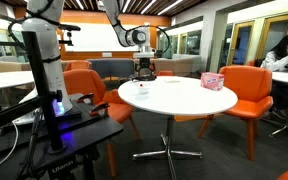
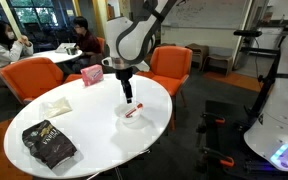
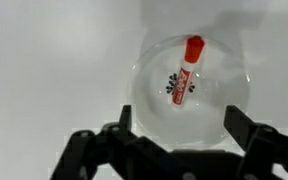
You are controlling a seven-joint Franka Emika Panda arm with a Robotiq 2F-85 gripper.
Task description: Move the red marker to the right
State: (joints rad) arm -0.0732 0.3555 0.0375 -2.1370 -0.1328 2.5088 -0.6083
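The red marker [image 3: 185, 72] lies inside a clear shallow bowl [image 3: 140, 95] on the round white table [image 2: 84, 130] — it is a little tilted, with its red cap toward the top of the wrist view. The gripper [image 3: 178, 118] hangs just above the bowl with its jaws spread wide and nothing between them. In an exterior view the pink box [image 2: 92, 75] stands near the far edge of the table, well apart from the bowl, and a dark bag [image 2: 49, 145] lies at the near edge.
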